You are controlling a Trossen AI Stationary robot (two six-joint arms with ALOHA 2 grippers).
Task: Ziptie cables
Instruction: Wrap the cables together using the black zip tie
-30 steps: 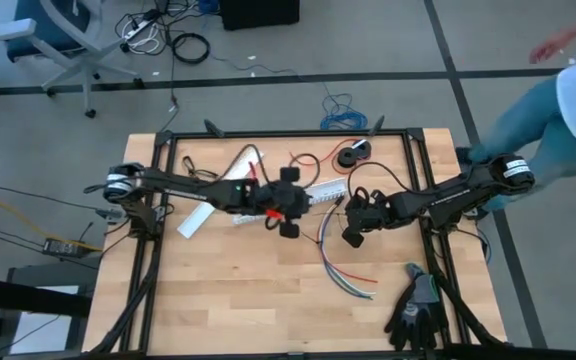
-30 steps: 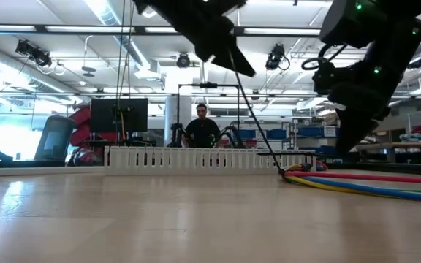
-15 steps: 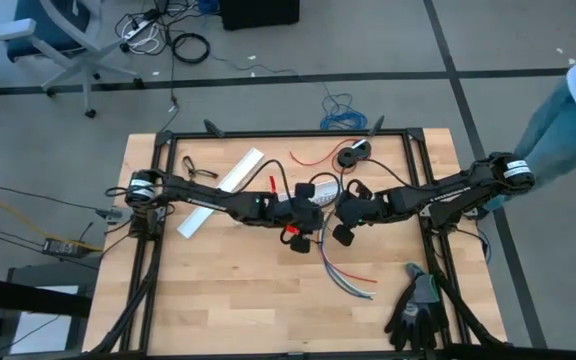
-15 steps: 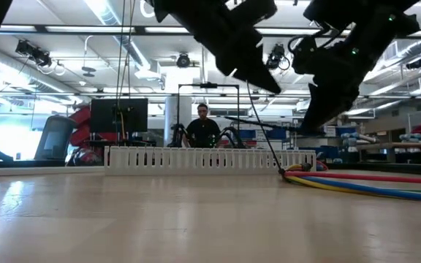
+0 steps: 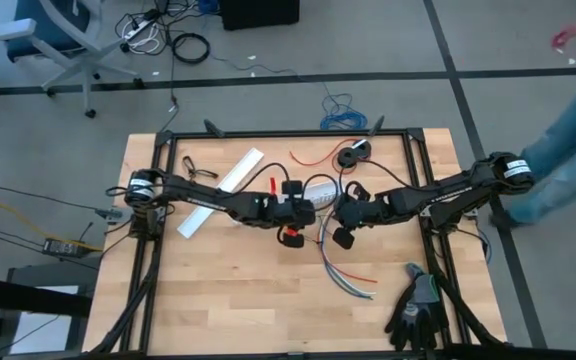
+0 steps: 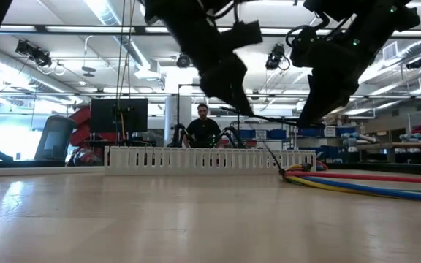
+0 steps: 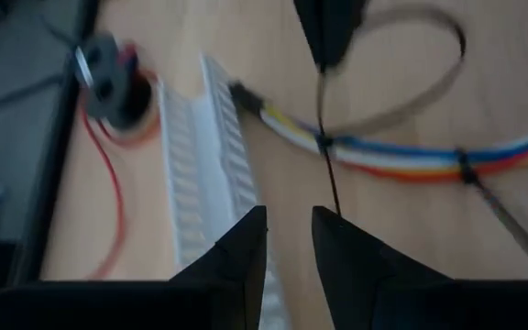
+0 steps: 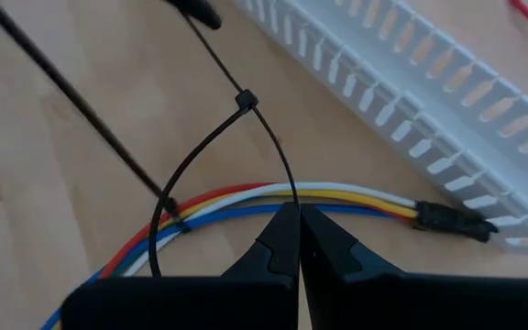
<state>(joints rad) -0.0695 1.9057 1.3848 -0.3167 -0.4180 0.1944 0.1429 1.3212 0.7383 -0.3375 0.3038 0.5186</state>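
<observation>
The cables (image 8: 236, 202) are a bunch of red, orange, blue, green and white wires lying on the wooden table (image 5: 228, 290), also seen in the high view (image 5: 343, 272). A black ziptie forms an open loop round them, with its head (image 8: 244, 99) raised above them. My right gripper (image 8: 297, 215) is shut on the loop just above the cables. My left gripper (image 7: 289, 225) faces it from the table's left with a narrow gap between its fingers. The ziptie's tail (image 7: 330, 183) runs up to one left fingertip. In the high view the two grippers (image 5: 313, 212) (image 5: 333, 214) nearly meet. My right gripper pinches one strand of the ziptie's loop (image 8: 289, 188) between its shut fingers, a short way below the head. The fingers come slanting down from the table's right. The loop stands up off the cables, which stay on the table. My left gripper: the ziptie's tail ends at the tip of one finger (image 7: 337, 229), not in the gap, and I cannot tell whether they touch.
A white slotted duct (image 8: 411, 82) lies just beyond the cables' black-sleeved end (image 8: 447, 220). A second ziptie (image 8: 174, 220) sits on the bunch with its straight tail sticking out. A white strip (image 5: 218, 190), red wire (image 5: 308, 157), spool (image 5: 351, 155) and black gloves (image 5: 416, 310) lie around. A person (image 5: 568, 110) passes at the right.
My right gripper has moved toward the table's left and risen a little, closing some of the distance to my left gripper. My left arm has come down a bit. The ziptie strand stays raised between the two grippers. The person at the right has walked on.
</observation>
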